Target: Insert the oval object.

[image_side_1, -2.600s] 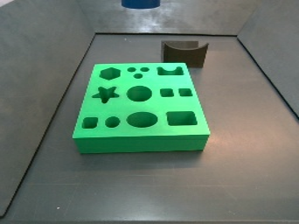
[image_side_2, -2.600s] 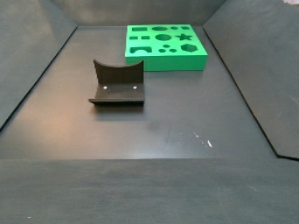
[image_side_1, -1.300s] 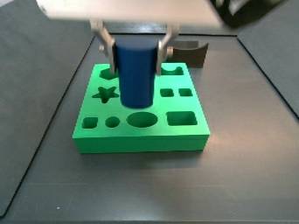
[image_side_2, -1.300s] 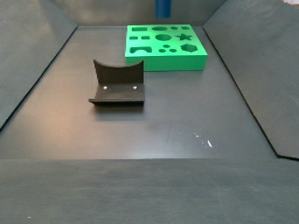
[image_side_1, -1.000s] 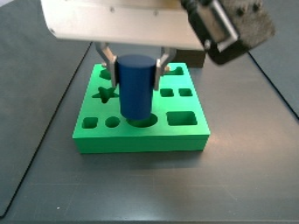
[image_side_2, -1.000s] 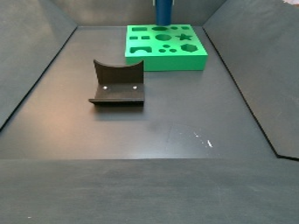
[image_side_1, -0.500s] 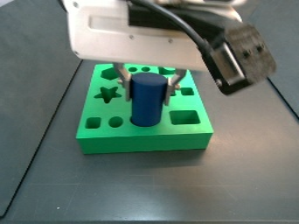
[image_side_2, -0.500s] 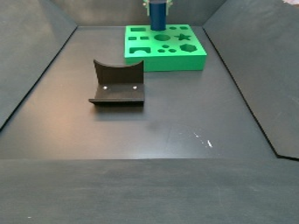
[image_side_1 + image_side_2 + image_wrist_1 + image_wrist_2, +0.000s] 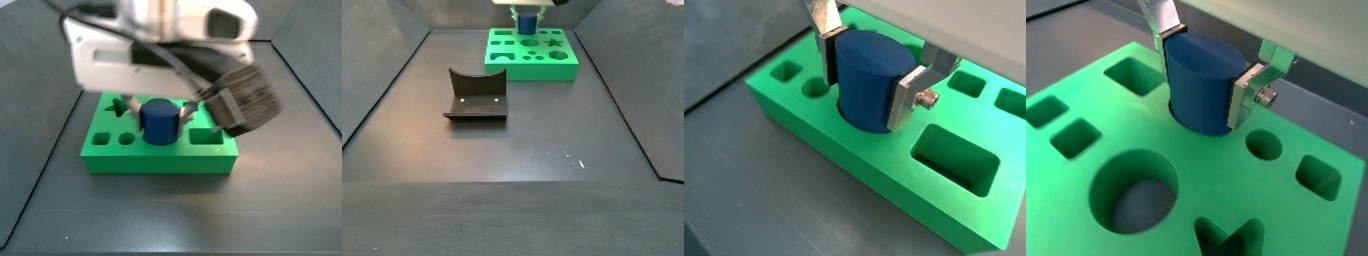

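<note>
The oval object, a dark blue smooth peg [image 9: 867,80], stands upright between my gripper's fingers. My gripper [image 9: 871,62] is shut on it, silver finger plates [image 9: 906,96] pressed on both sides. Its lower end sits in the oval hole of the green block [image 9: 885,165], near the block's front edge. It shows the same in a wrist view [image 9: 1203,82] and in a side view [image 9: 159,122]. In a side view the peg [image 9: 527,24] and gripper [image 9: 527,14] are at the block's far edge [image 9: 532,68].
The green block has several other shaped holes: a rectangle [image 9: 955,158], a big round one [image 9: 1137,194], a star [image 9: 120,104]. The fixture [image 9: 476,96] stands on the dark floor left of the block. Dark walls ring the floor.
The gripper has come down with the peg over the last second. The peg's lower end now sits in the block's oval hole.
</note>
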